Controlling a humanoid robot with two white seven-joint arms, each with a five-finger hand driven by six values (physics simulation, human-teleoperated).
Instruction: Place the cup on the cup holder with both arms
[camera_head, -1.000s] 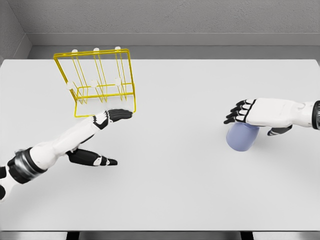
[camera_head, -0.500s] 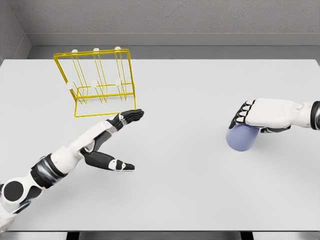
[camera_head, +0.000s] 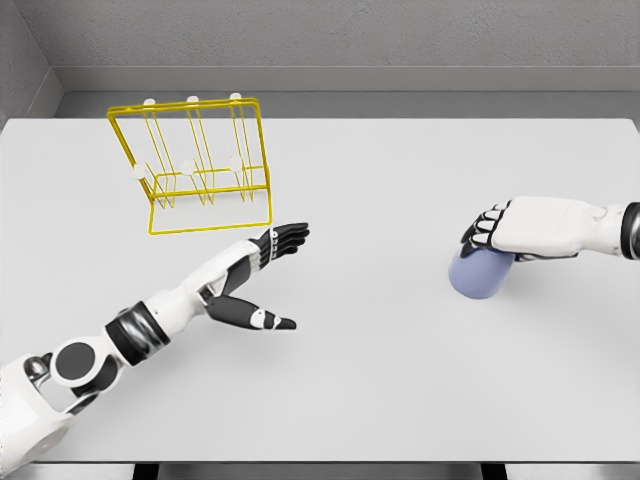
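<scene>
Resting under right hand (camera_head: 500, 232), cup (camera_head: 479, 272); fingers curled over it, grip unclear.

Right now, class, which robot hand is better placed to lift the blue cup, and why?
The right robot hand: its fingers already curl over the blue cup. The left robot hand is open near the yellow cup holder, far across the table from the cup.
</scene>
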